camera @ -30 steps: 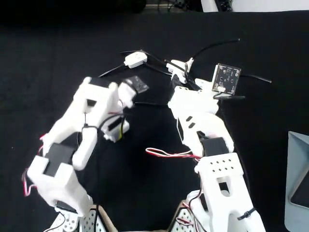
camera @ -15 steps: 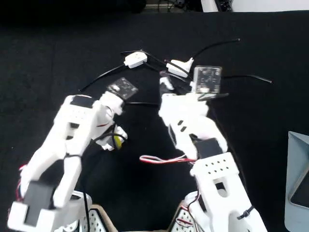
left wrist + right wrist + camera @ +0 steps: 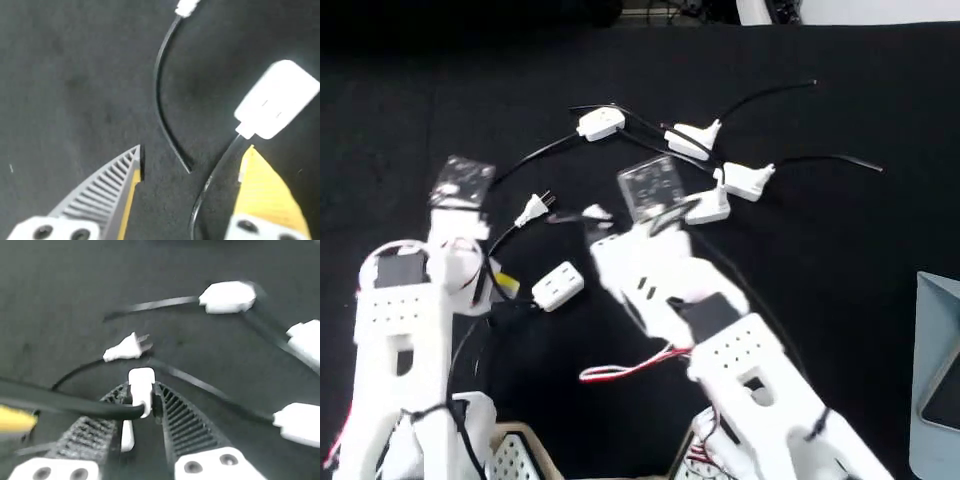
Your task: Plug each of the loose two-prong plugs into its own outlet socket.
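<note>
White plug (image 3: 141, 377), unseated, sat clamped in right gripper (image 3: 143, 392); loose plug (image 3: 532, 208) lay at its nine o'clock; left gripper (image 3: 194, 152) gaped empty.

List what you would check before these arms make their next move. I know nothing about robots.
1. Right gripper has hold of a plug: ok, its fingers are shut on it.
2. That plug's prongs are lined up with a socket: cannot tell, the prongs are hidden.
3. Left gripper is free to pick something up: ok, it is open and holds nothing.
4. Every plug is seated: not ok, a loose plug lies with its prongs bare.
5. A socket is near the left gripper: ok, a socket block lies just ahead of it.
6. Left gripper's path is free of cords: not ok, a black cable ends between its open fingers.
</note>
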Action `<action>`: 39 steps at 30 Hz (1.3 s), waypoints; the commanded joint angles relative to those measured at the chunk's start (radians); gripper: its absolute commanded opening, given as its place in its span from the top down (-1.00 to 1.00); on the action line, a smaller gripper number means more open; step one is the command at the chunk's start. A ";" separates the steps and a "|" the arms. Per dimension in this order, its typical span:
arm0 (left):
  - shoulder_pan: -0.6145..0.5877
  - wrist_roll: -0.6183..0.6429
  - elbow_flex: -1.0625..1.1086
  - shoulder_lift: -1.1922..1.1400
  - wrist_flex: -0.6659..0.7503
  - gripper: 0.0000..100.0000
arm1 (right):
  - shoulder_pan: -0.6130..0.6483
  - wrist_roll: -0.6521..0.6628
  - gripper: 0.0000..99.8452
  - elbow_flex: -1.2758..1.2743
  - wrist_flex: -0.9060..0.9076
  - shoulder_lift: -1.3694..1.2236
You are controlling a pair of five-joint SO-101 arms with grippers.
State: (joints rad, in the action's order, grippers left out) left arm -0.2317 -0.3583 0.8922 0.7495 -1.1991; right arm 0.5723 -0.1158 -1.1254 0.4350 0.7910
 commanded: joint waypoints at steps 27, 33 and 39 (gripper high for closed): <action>-0.128 0.181 0.335 0.176 0.315 0.38 | 0.144 0.077 0.98 0.346 0.192 -0.443; -0.128 0.181 0.335 0.176 0.315 0.38 | 0.141 0.078 0.98 0.348 0.192 -0.481; -0.131 0.181 0.337 0.176 0.315 0.38 | 0.144 0.080 0.98 0.349 0.192 -0.516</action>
State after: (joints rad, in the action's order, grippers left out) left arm -0.3529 -0.1880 1.2359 0.9060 -0.9014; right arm 0.7012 -0.0422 -0.8309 0.6252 0.2816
